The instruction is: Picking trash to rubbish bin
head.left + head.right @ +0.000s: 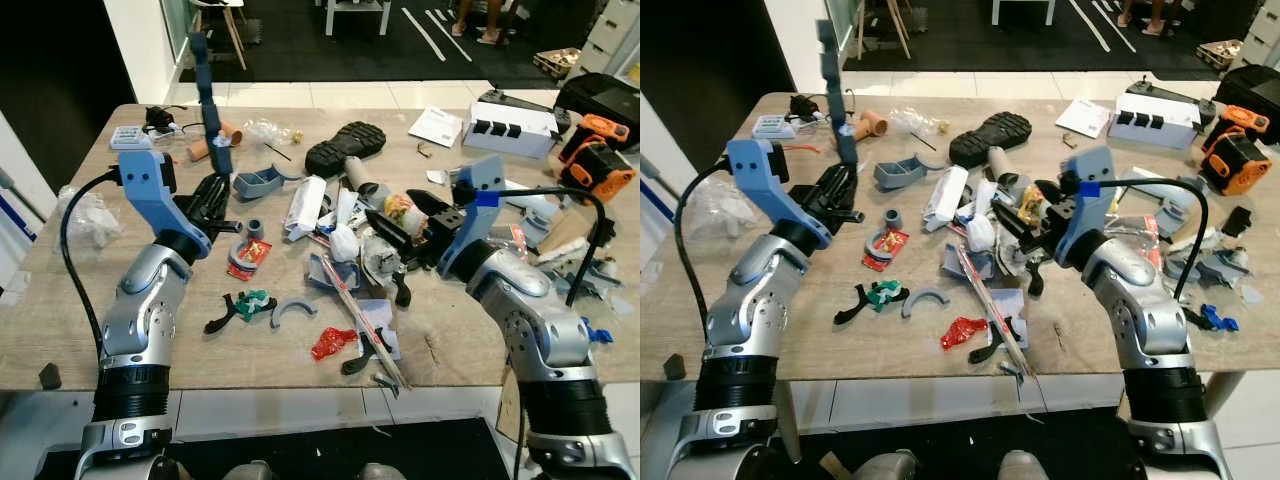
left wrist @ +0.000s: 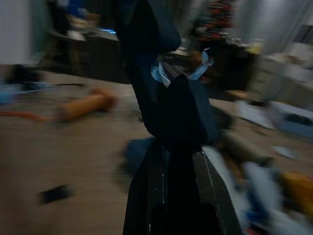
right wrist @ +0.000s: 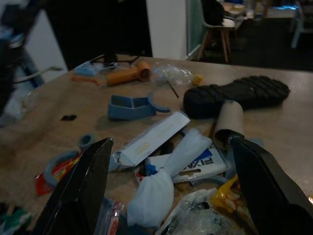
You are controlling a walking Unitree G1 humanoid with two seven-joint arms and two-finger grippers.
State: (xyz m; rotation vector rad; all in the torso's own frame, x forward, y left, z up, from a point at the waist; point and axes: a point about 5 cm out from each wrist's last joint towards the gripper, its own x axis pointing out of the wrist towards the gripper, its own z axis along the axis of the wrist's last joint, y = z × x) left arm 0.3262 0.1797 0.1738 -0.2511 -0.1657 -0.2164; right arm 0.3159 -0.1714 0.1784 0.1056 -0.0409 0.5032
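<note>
A long dark blue piece (image 1: 207,95) stood nearly upright, long axis vertical, its lower end clamped in the left gripper (image 1: 212,190) above the left part of the wooden table (image 1: 80,320). The left wrist view was blurred, so the piece's make was unclear. The right gripper (image 1: 400,230) hung wide open over the central litter, near a white wrapper (image 3: 151,139) and a black shoe sole (image 1: 345,147).

litter (image 1: 345,245) crowds table (image 1: 80,330) centre
</note>
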